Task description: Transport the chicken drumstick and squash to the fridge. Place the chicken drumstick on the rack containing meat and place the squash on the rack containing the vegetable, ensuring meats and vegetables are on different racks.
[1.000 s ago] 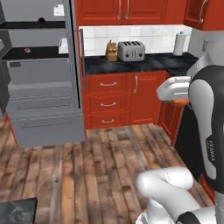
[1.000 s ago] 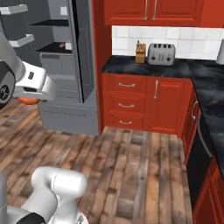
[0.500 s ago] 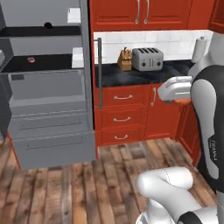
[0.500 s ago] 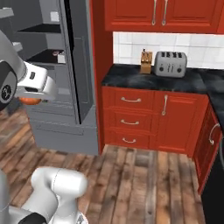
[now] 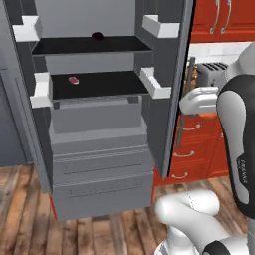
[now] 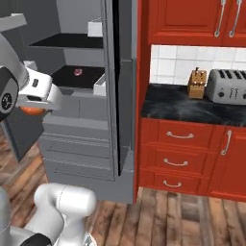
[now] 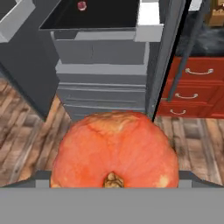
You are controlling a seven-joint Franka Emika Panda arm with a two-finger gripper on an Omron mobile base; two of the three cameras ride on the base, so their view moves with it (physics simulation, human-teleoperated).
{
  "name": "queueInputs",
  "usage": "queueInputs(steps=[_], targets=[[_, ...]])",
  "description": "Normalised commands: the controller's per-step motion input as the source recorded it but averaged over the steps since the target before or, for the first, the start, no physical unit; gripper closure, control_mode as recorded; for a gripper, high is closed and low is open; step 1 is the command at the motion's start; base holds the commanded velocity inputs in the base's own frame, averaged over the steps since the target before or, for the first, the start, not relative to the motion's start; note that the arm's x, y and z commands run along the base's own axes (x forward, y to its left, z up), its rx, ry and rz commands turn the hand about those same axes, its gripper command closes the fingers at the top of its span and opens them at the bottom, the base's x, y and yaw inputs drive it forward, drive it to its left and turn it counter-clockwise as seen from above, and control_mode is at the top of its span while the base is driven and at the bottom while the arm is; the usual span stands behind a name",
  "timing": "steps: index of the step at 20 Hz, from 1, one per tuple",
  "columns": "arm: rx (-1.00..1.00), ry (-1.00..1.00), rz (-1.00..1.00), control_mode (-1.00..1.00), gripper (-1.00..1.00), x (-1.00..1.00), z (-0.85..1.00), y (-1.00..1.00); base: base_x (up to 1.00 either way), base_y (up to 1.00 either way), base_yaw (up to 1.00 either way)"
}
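Left base view: the fridge [image 5: 99, 124] stands open ahead, grey inside, with two black shelves. On the upper shelf [image 5: 92, 46] sits a dark vegetable [image 5: 97, 36]; on the lower shelf [image 5: 99, 83] lies a small pinkish-red meat piece [image 5: 73, 79]. White door bins [image 5: 160, 25] flank both shelves, and grey drawers fill the space below. The white arm [image 5: 239, 129] rises at the right, in front of red cabinets [image 5: 194, 149] and a toaster [image 5: 209, 69]. The floor is brown wood planks.

Right base view: the arm comes in from the left, and under its white wrist a bit of the orange squash [image 6: 32, 110] peeks out, in mid-air in front of the fridge drawers. The fingers themselves are hidden behind the wrist. The meat [image 6: 77, 72] shows on the lower shelf. To the right, a dark counter [image 6: 192, 103] carries a knife block [image 6: 197, 77] and the toaster.

Hand view: the squash [image 7: 114, 151] sits large at the bottom, stem end toward the camera, held in the gripper, whose jaws stand wide around it though the tips are hidden. Beyond it are the fridge drawers, the lower shelf [image 7: 100, 17] with the meat, and the open door's bar handle [image 7: 186, 52].
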Motion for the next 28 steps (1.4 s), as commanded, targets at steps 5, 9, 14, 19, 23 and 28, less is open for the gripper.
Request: queueInputs(steps=[5,9,14,19,23,28], targets=[[0.0,0.0,0.0,1.0,1.0,0.0,0.0,0.0,1.0,0.89,-0.05],[0.0,0.0,0.0,1.0,1.0,0.0,0.0,0.0,0.92,-0.03,0.0],[0.0,0.0,0.0,1.0,1.0,0.0,0.0,0.0,0.84,-0.21,0.0],[0.0,0.0,0.0,1.0,1.0,0.0,0.0,0.0,1.0,0.13,-0.04],[0.0,0.0,0.0,1.0,1.0,0.0,0.0,0.0,1.0,0.32,-0.1],[0.0,0.0,0.0,1.0,1.0,0.0,0.0,0.0,1.0,0.55,-0.15]])
